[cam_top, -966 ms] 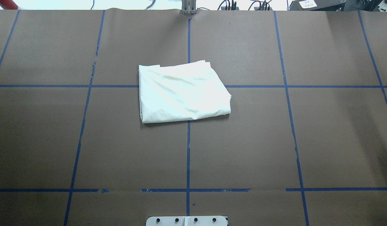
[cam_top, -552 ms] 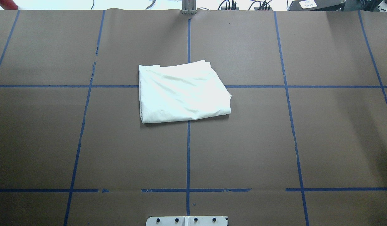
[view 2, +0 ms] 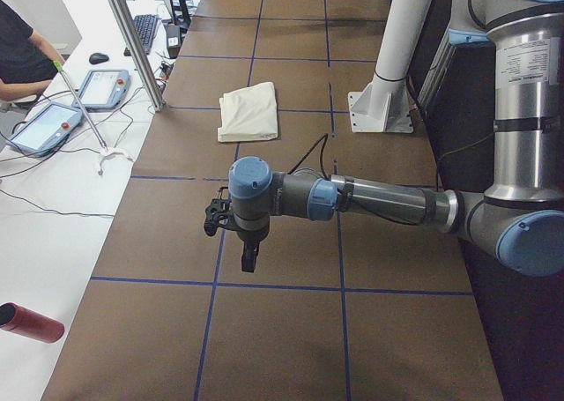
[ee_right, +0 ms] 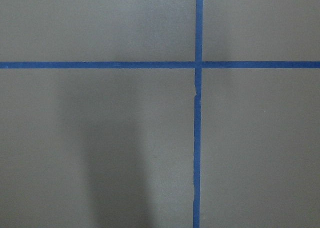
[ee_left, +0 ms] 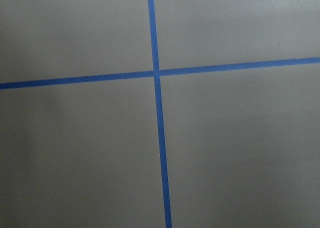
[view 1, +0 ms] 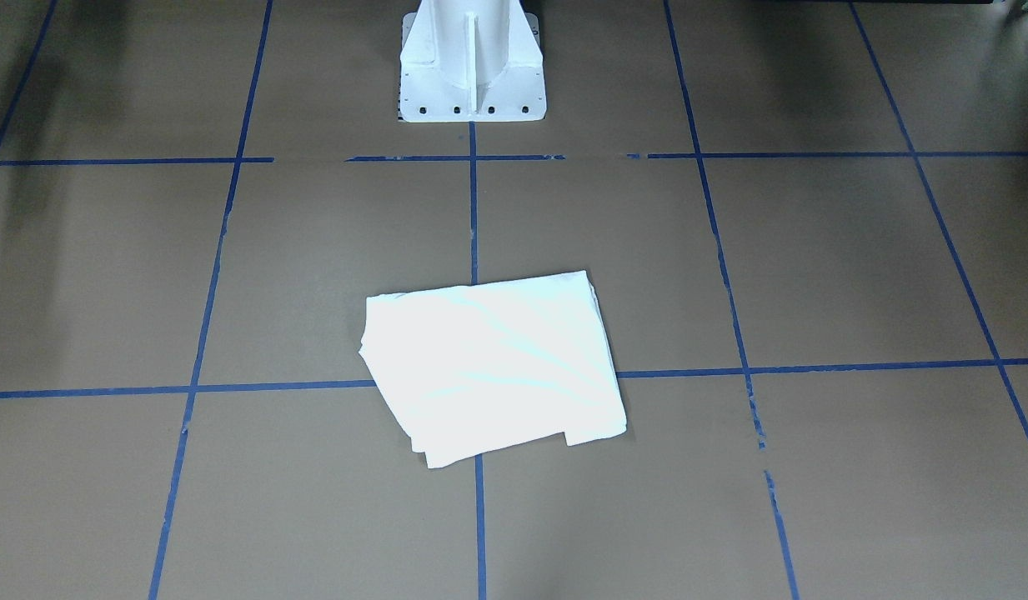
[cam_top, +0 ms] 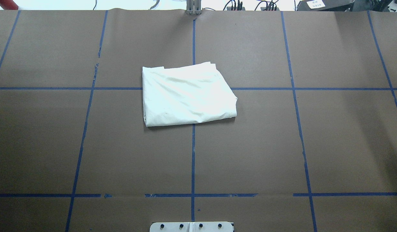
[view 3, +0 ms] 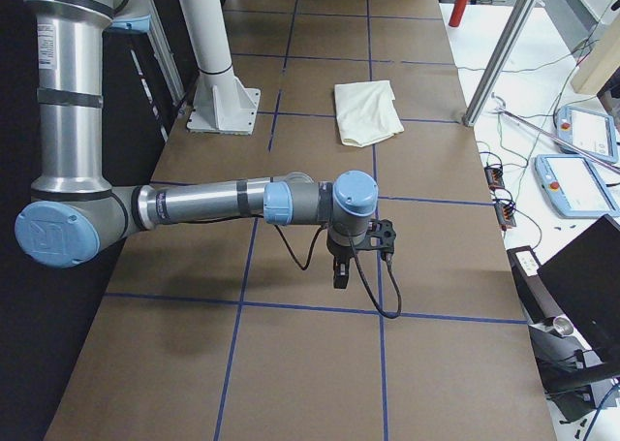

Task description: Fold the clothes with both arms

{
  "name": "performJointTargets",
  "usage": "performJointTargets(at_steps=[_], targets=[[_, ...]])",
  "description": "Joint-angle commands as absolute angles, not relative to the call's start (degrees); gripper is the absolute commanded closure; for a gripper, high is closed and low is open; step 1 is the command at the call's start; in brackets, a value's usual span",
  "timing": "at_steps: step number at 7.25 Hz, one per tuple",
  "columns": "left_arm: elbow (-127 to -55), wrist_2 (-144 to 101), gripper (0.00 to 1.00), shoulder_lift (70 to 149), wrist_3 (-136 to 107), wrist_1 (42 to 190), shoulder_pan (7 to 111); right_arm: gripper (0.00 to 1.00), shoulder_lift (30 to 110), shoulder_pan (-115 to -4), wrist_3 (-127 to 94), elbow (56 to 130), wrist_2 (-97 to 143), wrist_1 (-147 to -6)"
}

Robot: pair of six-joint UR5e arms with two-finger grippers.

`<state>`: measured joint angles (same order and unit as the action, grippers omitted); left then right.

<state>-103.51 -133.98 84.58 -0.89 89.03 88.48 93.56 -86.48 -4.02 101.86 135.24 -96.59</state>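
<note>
2 arms hang idle: our left gripper [view 2: 249, 260] and right gripper [view 3: 340, 272] hover over the table [cam_top: 266, 145], open or closed we cannot tell. The T-shirt [cam_top: 187, 95] lies folded mid-table, unmoved for 1 second; folding looks finished.

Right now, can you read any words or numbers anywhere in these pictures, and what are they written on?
Nothing reads clearly enough to quote.
The white label beyond the table's far edge: dark marks, too small to read.
The handheld screens on the side desk: too blurred to read.
The T-shirt: folded, no print showing.
</note>
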Motion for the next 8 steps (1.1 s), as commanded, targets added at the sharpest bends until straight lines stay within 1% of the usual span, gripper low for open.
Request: performJointTargets(at_steps=[1, 4, 6, 8], targets=[[-104.32, -132.63, 0.0, 84.73, -0.44, 89.03, 88.42, 0.0, 93.08, -86.48, -4.04, 101.87, 135.18, -96.59], [-103.62, -132.45, 0.0, 83.85, -0.62, 89.12, 88.68, 0.0, 92.9, -86.4, -4.04, 101.78, 135.26, -96.59], [-103.72, -130.71, 0.0, 83.41, 5.57, 88.69, 88.86, 0.0, 92.81, -86.22, -4.04, 101.6, 135.26, -96.59], [-103.54, -129.03, 0.0, 83.67, 10.02, 81.96, 88.6, 0.0, 92.81, -86.22, -4.04, 101.34, 135.26, -96.59]])
